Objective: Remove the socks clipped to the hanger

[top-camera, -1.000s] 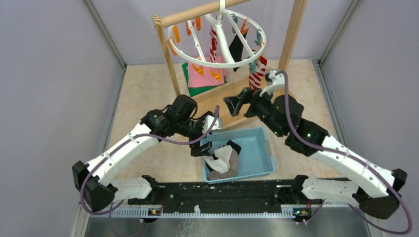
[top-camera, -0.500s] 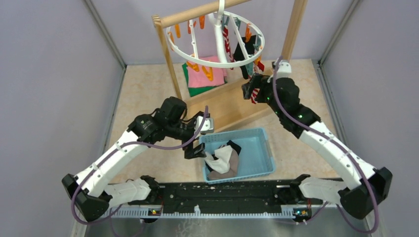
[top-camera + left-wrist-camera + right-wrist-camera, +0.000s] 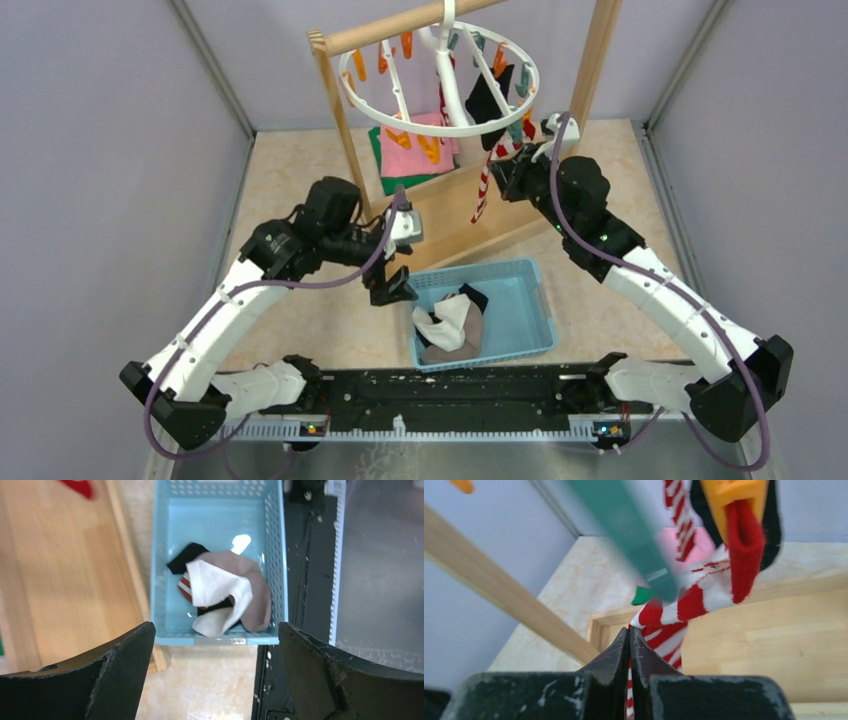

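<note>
One striped sock (image 3: 684,607) is pinched between the fingers of the right gripper (image 3: 630,630), which are pressed together on its middle part with a thin strip of red and white showing between them. Above that gripper, the red cuff of the sock sits in an orange clip (image 3: 736,490) on the hanger (image 3: 450,132), with a blurred green clip (image 3: 629,530) just beside it. A black sock (image 3: 490,95) hangs from the ring a little higher and farther back. The hanger's hook is over the rod of the wooden stand (image 3: 400,28), whose base lies under the right gripper.

The left gripper (image 3: 215,625) is spread wide and holds nothing. Below and just ahead of its fingers stands a blue basket (image 3: 160,580) with a loose heap of socks (image 3: 215,585) in it.
</note>
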Controlling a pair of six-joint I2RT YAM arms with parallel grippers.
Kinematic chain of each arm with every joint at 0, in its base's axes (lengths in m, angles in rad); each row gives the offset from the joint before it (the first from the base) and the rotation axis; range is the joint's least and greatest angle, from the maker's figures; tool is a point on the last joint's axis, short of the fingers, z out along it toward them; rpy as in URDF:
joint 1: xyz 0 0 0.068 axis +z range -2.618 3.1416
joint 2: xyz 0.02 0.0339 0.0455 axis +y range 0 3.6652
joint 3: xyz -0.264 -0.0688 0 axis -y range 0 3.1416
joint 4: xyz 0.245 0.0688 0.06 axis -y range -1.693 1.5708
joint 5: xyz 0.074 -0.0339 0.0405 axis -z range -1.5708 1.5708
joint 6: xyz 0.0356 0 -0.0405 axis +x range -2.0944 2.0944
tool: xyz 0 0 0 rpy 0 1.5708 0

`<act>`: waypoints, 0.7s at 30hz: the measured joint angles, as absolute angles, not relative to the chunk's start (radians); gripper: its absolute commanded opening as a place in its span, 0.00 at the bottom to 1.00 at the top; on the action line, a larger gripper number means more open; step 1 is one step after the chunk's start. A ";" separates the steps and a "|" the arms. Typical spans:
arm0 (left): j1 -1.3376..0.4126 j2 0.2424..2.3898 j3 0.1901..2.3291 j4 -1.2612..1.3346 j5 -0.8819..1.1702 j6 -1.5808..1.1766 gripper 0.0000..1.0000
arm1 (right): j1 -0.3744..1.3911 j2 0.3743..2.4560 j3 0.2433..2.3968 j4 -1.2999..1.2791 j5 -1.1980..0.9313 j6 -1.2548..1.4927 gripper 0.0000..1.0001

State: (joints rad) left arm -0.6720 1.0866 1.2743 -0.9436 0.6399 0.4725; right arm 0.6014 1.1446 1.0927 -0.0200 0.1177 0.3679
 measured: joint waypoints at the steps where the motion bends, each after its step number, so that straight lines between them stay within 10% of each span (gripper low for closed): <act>1: -0.645 1.100 1.306 -0.941 0.659 0.460 0.99 | 0.617 1.137 1.093 -0.015 0.103 0.371 0.00; 19: -0.426 1.159 1.406 -0.762 0.832 0.226 0.99 | 0.743 1.127 1.074 0.065 -0.332 0.558 0.00; 21: -0.421 1.161 1.406 -0.744 0.842 0.207 0.99 | 0.744 1.125 1.077 0.057 -0.346 0.564 0.25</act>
